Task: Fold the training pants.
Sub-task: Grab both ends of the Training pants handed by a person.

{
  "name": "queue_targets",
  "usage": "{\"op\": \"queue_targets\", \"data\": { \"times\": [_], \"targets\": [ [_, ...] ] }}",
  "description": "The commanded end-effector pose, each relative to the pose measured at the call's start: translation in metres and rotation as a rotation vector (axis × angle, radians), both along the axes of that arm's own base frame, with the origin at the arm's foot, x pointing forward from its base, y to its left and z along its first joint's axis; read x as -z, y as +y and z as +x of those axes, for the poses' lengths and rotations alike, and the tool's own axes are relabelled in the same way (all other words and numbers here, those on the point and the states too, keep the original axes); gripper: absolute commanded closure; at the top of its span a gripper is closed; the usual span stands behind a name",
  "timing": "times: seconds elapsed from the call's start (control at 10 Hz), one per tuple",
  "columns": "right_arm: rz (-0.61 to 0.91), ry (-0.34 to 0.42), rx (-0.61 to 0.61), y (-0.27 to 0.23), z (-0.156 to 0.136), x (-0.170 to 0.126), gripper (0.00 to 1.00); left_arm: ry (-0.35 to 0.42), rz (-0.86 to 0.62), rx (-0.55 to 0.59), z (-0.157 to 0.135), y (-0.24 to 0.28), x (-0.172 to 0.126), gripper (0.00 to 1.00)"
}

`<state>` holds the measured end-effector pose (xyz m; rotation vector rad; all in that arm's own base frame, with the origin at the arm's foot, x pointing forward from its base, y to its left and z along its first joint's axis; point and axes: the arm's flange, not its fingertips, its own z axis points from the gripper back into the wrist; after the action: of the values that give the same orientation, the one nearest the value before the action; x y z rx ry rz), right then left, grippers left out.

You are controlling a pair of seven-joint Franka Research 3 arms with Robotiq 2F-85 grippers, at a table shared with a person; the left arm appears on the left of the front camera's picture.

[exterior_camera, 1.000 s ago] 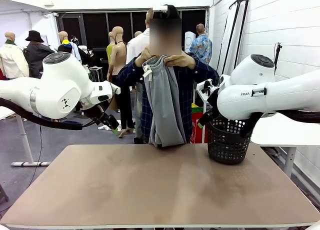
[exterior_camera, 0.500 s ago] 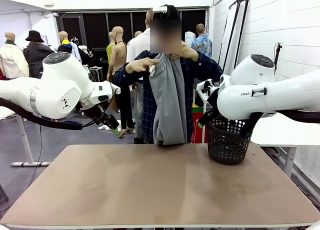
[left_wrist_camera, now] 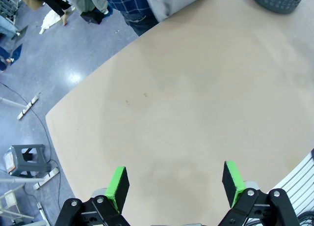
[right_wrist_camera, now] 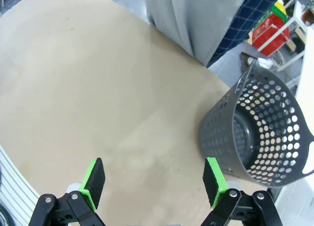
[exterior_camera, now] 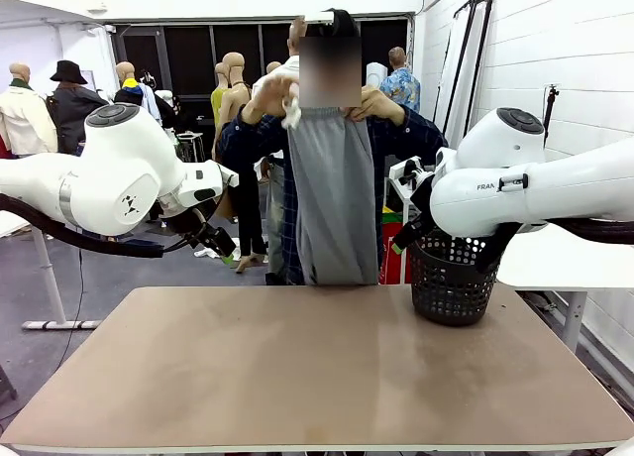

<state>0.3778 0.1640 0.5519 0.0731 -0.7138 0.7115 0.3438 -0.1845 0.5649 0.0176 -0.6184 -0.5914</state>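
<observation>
A person at the far side of the table holds the light grey training pants [exterior_camera: 334,203] up by the waistband with both hands [exterior_camera: 272,94]; the legs hang down to the table's far edge. Their lower part shows in the right wrist view [right_wrist_camera: 191,14] and a corner in the left wrist view [left_wrist_camera: 176,0]. My left gripper [left_wrist_camera: 174,182] is open, high above the bare tabletop, nothing between its green pads. My right gripper [right_wrist_camera: 153,183] is open too, above the table near the basket. In the front view both arms hover raised at the table's sides, the left gripper [exterior_camera: 216,243] off the far left corner.
A dark grey perforated basket [exterior_camera: 453,278] stands at the table's far right, looking empty in the right wrist view [right_wrist_camera: 257,132]. The brown tabletop [exterior_camera: 317,367] spreads bare between the arms. A stool [left_wrist_camera: 27,159] and cables lie on the floor beyond the left edge.
The person has raised the pants higher and spread the waistband wide with both hands, so they now hang flat and open. Both arms have stayed still.
</observation>
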Motion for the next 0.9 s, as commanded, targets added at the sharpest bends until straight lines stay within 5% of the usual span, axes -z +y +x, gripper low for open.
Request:
{"op": "queue_targets", "data": {
  "times": [0.0,0.8],
  "targets": [
    [0.002,0.0,0.0,-0.0006,0.0002,-0.0003,0.0,-0.002,0.004,0.009,0.0,0.0005,-0.0005,0.0],
    [0.002,0.0,0.0,-0.0006,0.0002,-0.0003,0.0,-0.002,0.004,0.009,0.0,0.0005,-0.0005,0.0]
  ]
}}
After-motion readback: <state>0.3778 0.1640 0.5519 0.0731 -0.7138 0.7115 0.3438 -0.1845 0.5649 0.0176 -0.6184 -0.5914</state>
